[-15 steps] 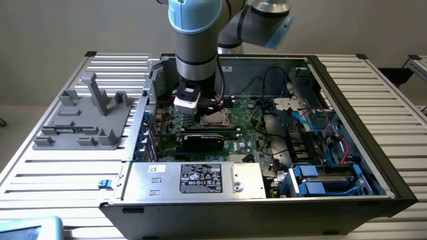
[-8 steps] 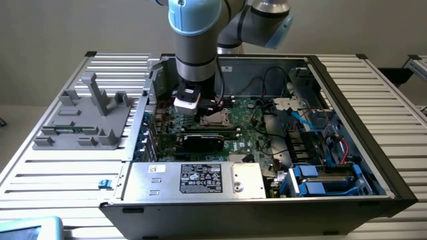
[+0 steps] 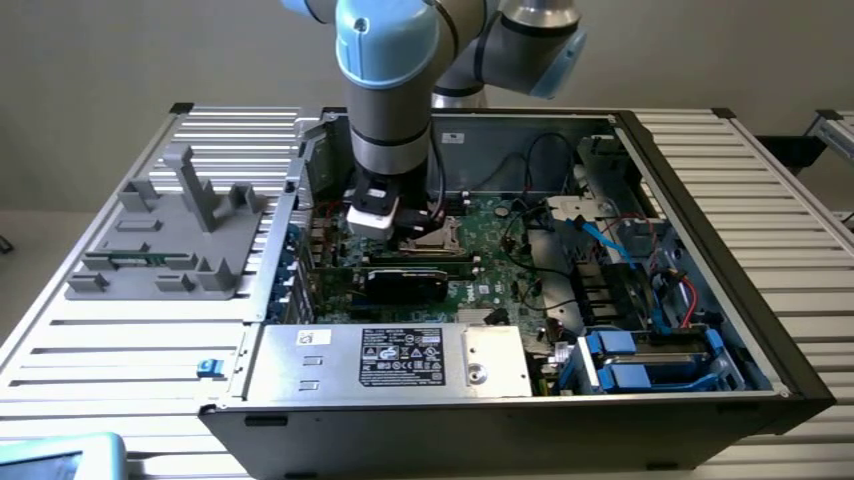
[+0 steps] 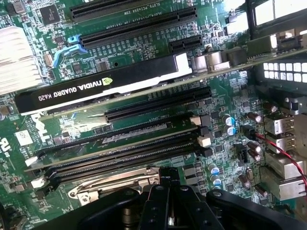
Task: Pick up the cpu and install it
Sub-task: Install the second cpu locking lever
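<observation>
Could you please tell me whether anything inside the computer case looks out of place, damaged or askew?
Nothing stands out. The graphics card sits straight in its slot, the motherboard looks intact, and the gripper hangs above the socket with no loose parts around it.

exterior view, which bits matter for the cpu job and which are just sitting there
For the job:
tool, shut, low over the board
cpu socket with its metal frame

Just there:
black graphics card
power supply
grey fixture beside the case
</observation>
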You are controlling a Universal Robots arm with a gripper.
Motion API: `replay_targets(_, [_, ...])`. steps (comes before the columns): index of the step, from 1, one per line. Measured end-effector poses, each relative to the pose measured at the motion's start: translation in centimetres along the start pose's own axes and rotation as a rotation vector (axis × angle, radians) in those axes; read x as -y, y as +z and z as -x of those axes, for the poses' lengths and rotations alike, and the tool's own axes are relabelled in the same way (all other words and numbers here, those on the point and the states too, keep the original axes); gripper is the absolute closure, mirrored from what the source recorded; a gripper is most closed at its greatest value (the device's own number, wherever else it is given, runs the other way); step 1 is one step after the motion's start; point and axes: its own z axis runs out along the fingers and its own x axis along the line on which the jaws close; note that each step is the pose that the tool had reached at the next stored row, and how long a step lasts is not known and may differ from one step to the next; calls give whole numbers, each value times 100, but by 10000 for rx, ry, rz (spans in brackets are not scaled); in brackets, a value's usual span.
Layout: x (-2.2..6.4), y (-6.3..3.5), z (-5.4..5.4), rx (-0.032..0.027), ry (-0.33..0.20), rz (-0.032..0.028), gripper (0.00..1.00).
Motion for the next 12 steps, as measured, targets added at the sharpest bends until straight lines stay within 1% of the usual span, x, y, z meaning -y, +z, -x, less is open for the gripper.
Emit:
replay_targets(3, [-2, 19, 0, 7, -1, -26, 89])
replay_targets(12, [11, 50, 4, 12, -8, -72, 89])
